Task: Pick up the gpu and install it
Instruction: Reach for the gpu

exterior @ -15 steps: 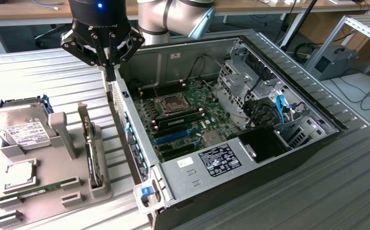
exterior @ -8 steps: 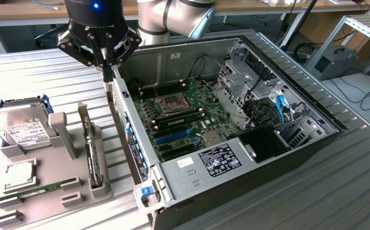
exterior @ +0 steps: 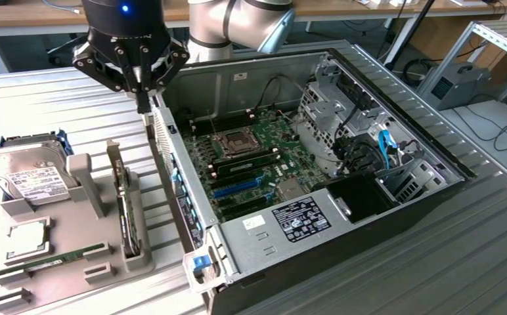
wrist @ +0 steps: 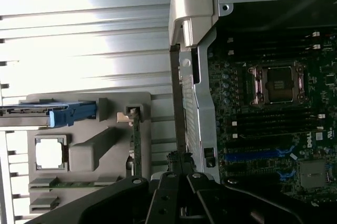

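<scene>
**Exterior view:** The black two-fingered pincer [exterior: 142, 98] hangs with its fingers pressed together, holding nothing, above the near wall of an open black and grey metal computer case [exterior: 227, 82]. To the exterior view's left of the case, a grey plastic holder [exterior: 78, 262] lies on the ribbed metal tabletop [exterior: 52, 105]. The thin green and black gpu card [exterior: 128, 220] stands on edge in a slot of that holder, well below the pincer. A boxy silver hard drive [exterior: 22, 174] in the holder bears a white label, its print too small to read. A black label [exterior: 302, 220] inside the case carries white print, also unreadable.

**Wrist view:** The closed pincer [wrist: 180, 163] is beside the case wall. The gpu [wrist: 136, 145] shows edge-on in the holder. White letters on the green motherboard [wrist: 274, 129] appear to read "DELL".
</scene>
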### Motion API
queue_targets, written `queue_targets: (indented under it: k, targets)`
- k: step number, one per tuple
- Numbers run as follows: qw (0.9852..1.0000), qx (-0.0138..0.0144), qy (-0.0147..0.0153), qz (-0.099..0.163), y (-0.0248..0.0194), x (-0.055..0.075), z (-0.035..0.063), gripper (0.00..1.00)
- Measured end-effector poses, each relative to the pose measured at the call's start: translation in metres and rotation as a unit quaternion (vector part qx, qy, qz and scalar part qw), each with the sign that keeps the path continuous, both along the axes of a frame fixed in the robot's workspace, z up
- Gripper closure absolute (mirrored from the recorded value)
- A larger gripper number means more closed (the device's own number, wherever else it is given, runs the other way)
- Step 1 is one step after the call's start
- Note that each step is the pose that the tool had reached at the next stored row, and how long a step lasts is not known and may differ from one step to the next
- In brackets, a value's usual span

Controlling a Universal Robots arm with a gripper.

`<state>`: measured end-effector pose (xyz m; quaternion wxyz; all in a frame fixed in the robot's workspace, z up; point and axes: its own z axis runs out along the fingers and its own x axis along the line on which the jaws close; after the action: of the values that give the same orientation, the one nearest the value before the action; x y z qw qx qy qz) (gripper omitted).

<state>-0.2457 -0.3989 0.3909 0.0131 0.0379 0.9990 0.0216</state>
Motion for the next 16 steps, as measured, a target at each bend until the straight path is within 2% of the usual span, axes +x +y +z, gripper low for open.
queue_targets:
  k: [16]
  targets:
    - [1.0,0.0,0.0,0.0,0.0,-0.014,-0.0003,0.89]
